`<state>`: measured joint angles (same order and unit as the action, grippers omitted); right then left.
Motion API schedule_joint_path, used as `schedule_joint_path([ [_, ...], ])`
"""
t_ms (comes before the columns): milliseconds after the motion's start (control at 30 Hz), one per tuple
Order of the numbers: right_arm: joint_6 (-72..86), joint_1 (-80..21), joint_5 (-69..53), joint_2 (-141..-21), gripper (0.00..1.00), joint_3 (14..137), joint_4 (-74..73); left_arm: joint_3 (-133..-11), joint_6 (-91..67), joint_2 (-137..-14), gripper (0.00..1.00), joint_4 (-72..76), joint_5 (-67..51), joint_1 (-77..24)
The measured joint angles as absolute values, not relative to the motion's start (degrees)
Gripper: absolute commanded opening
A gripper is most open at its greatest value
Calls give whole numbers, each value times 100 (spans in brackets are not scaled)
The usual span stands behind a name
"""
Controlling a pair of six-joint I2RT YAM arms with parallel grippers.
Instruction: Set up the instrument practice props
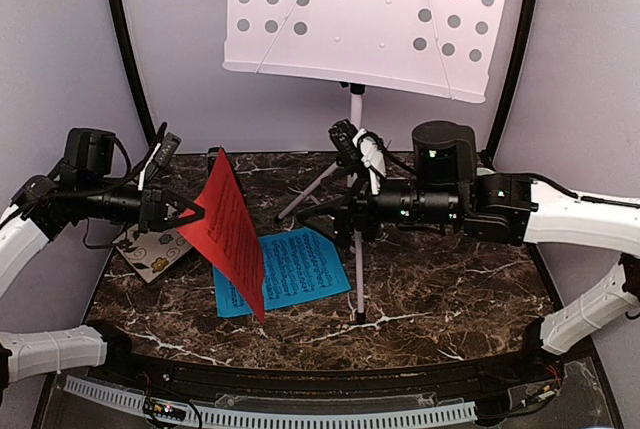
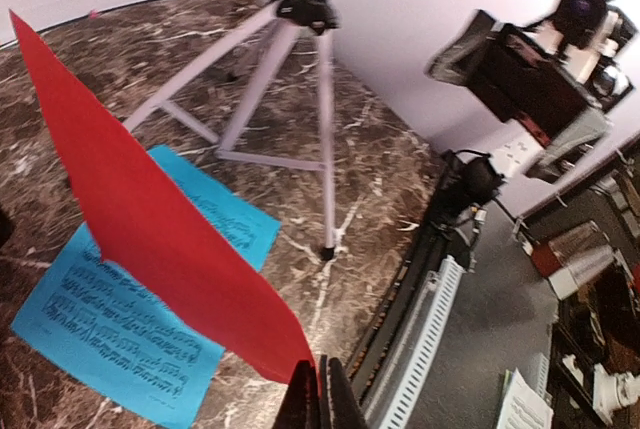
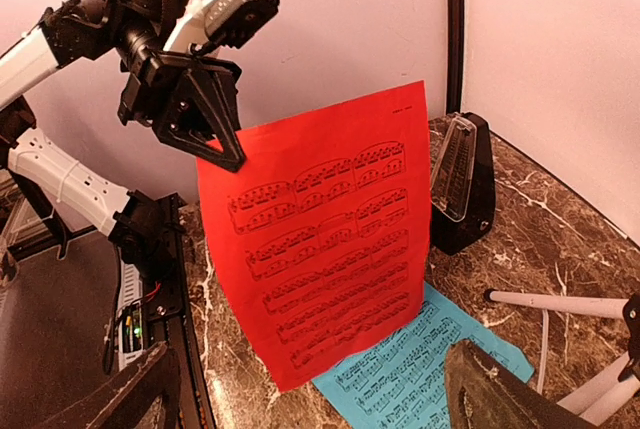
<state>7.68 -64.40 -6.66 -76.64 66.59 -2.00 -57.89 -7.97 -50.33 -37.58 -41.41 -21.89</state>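
Note:
My left gripper (image 1: 185, 214) is shut on a corner of the red music sheet (image 1: 230, 234) and holds it hanging above the table; the pinch shows in the left wrist view (image 2: 320, 401). The blue music sheet (image 1: 285, 269) lies flat on the marble table under it. The white perforated music stand (image 1: 365, 14) stands at the back on its tripod legs (image 1: 355, 249). My right gripper (image 3: 310, 399) is open and empty, facing the red sheet (image 3: 325, 239) beside the tripod. The black pyramid-shaped metronome (image 3: 460, 189) stands behind the red sheet near the back wall.
A square floral tile (image 1: 150, 249) lies at the table's left edge under the left arm. The tripod's legs (image 2: 325, 139) spread over the middle of the table, one foot just right of the blue sheet (image 2: 130, 319). A curved black rail (image 1: 300, 374) edges the front.

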Motion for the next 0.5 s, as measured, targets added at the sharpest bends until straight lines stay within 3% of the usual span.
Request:
schedule_joint_path([
  [500, 366, -6305, -1986, -7177, 100, 6573, -958, -6051, -904, -5140, 0, -3004, -6514, -3503],
])
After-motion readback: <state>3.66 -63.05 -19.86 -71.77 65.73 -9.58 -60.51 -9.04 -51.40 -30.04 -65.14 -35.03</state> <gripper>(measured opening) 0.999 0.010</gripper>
